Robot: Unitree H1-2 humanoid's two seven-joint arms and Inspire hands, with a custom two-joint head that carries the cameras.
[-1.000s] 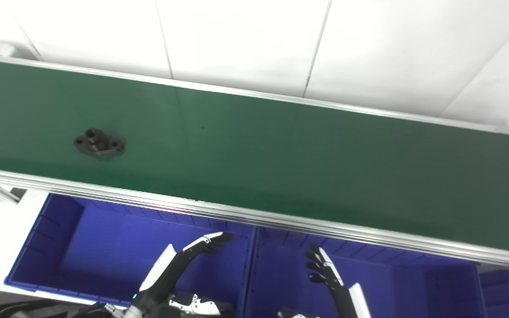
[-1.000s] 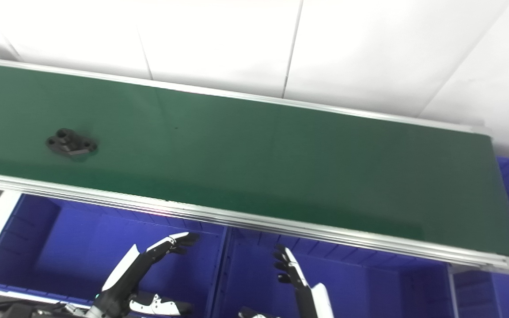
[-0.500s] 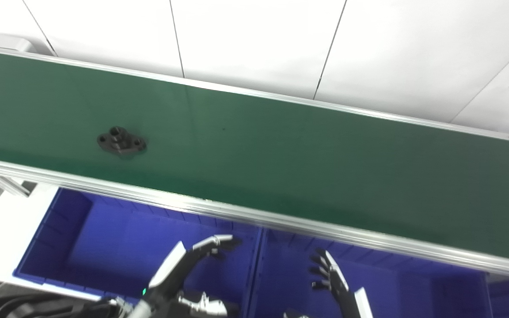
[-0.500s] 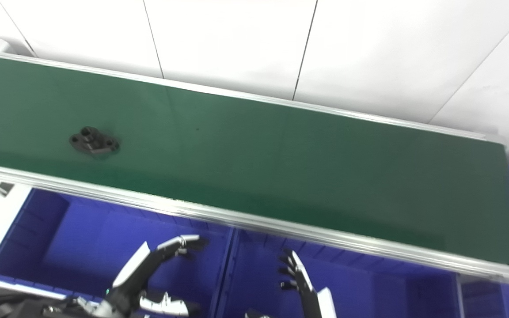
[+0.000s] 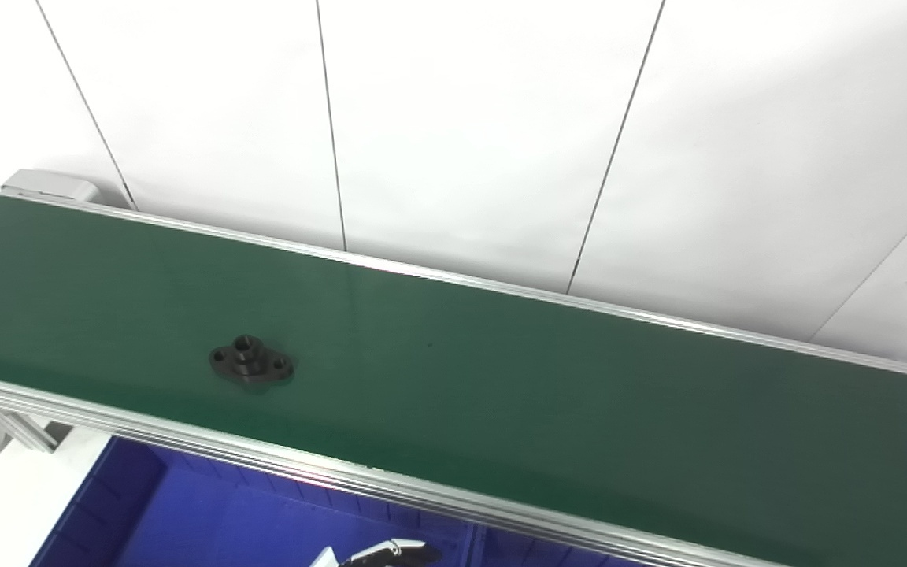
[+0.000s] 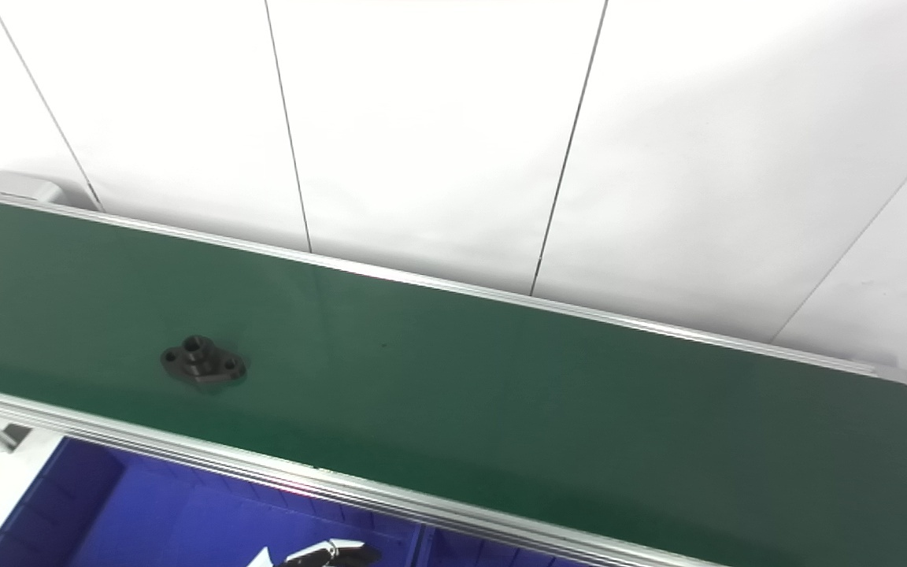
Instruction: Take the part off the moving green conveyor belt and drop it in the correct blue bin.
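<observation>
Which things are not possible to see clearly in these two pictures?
- Left hand: only fingertips show at the bottom edge in both eye views; open or shut cannot be told.
- Right hand: outside both views.
- Blue bin: mostly cut off by the bottom edge and hidden behind the conveyor belt frame; its contents cannot be seen.
- Black part: lies on the belt, too small for fine detail.

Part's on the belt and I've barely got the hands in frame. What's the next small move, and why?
Probably raise the left hand from over the blue plastic bin up toward the belt's near rail. The small black flanged metal part lies untouched on the green conveyor belt, up and to the left of that hand; only the hand's fingers show at the bottom edge, and the right hand is out of view.
</observation>
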